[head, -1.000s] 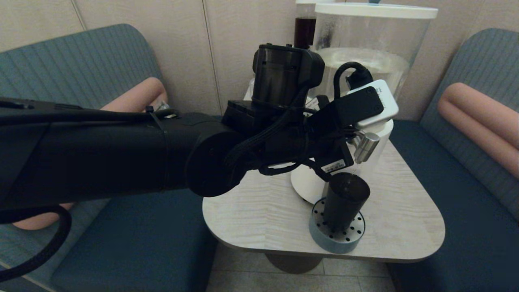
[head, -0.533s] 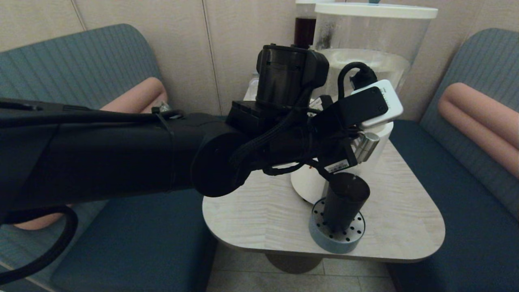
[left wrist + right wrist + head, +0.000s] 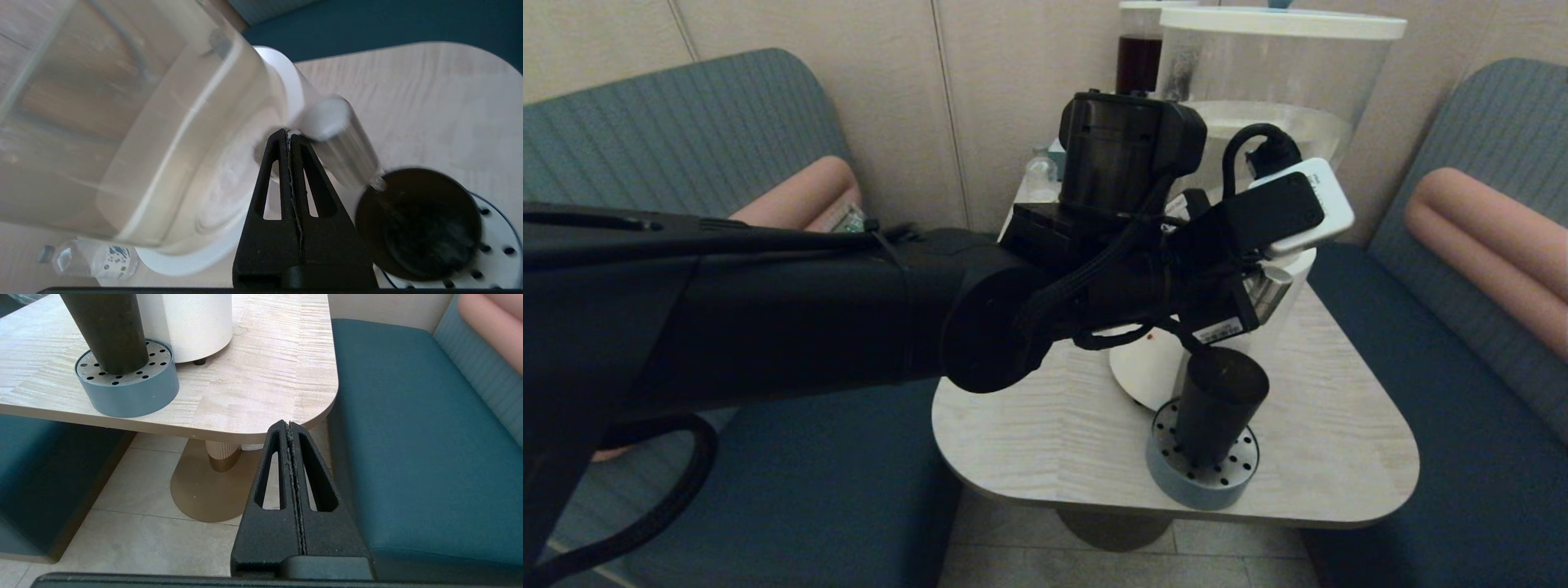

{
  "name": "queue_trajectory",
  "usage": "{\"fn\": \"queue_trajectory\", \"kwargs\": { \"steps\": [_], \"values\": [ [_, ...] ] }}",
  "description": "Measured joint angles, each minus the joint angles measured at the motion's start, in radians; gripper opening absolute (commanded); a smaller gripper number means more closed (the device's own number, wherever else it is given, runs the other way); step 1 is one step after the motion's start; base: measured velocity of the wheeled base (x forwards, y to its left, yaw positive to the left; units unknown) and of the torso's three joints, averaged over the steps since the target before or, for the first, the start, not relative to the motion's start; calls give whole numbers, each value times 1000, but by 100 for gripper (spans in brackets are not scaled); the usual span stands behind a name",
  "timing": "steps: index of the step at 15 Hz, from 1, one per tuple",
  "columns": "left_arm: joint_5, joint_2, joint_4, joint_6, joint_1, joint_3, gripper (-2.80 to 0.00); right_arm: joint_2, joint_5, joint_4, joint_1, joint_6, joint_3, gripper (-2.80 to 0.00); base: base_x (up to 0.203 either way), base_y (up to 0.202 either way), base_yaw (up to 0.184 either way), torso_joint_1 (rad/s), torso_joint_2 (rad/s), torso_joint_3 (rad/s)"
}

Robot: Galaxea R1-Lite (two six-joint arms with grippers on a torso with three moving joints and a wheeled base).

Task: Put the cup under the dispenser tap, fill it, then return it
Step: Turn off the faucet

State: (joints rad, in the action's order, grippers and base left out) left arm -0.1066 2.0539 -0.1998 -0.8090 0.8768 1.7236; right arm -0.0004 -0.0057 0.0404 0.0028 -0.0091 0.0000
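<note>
The dark cup [image 3: 1218,400] stands upright on a round blue-grey perforated drip stand [image 3: 1201,478], directly below the silver dispenser tap [image 3: 1270,290]. In the left wrist view the tap [image 3: 343,143] slants down to the cup's open mouth [image 3: 416,224], with a glint of water at the nozzle. My left gripper [image 3: 288,132] is shut and holds nothing. Its tips are at the tap's upper end, close to the dispenser's white base [image 3: 229,171]. In the head view the wrist hides its fingers. My right gripper [image 3: 289,424] is shut and empty, low beside the table's near right corner.
The big clear-tank dispenser [image 3: 1274,90] fills the back of the small wooden table [image 3: 1323,425]. A slimmer dark-red tank [image 3: 1137,61] stands behind it. A small clear bottle [image 3: 94,261] sits at the table's far left. Teal benches [image 3: 408,437] flank the table.
My left arm has shifted right and slightly up, toward the dispenser, covering more of the tap in the head view. The cup and stand have not moved.
</note>
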Motion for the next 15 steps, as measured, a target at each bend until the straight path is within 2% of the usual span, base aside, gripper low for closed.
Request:
{"fn": "queue_trajectory", "kwargs": {
  "steps": [15],
  "values": [
    [-21,41,-1,0,0,36,-280,0,0,0,0,0,0,-280,0,0,0,0,0,0]
  ]
}}
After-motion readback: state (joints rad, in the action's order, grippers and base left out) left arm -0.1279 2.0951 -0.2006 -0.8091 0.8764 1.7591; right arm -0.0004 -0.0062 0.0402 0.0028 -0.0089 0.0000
